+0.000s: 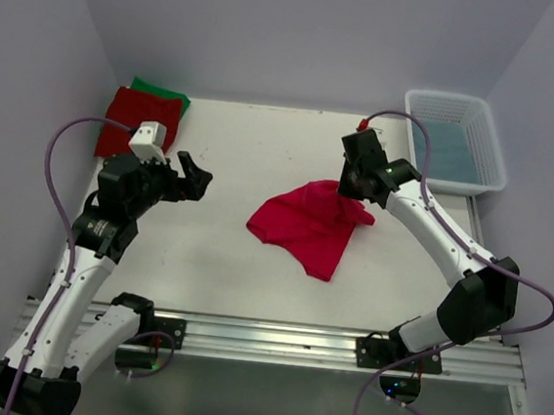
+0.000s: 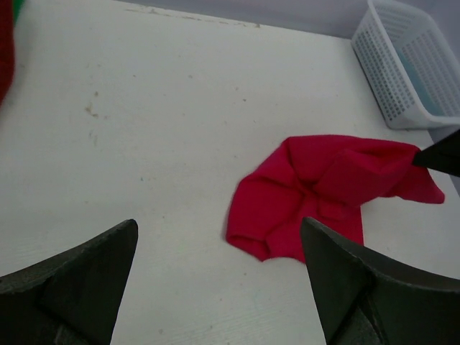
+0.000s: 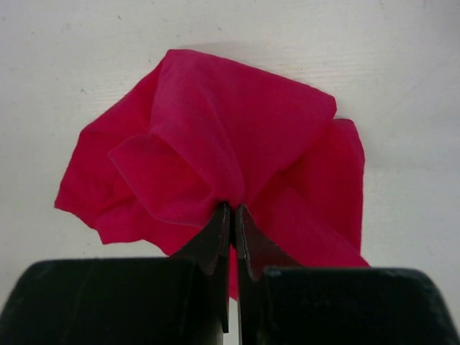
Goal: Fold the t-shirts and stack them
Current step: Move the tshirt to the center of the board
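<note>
Right fingers (image 3: 212, 244) pinch crimson t-shirt (image 1: 304, 230), seemingly stretched near-left.

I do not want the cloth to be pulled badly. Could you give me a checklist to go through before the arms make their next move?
1. Hold of the right gripper on the crimson-pink t-shirt: ok, jaws shut on a bunch of cloth.
2. Which part is pinched, sleeve or hem: cannot tell.
3. The left gripper free: ok, open, holding nothing, to the left of the shirt.
4. Shirt flat for folding: not ok, crumpled.
5. Shirt apart from the basket: ok.
6. Stack spot: ok, the dark red t-shirt lies on the green t-shirt in the far left corner.
</note>
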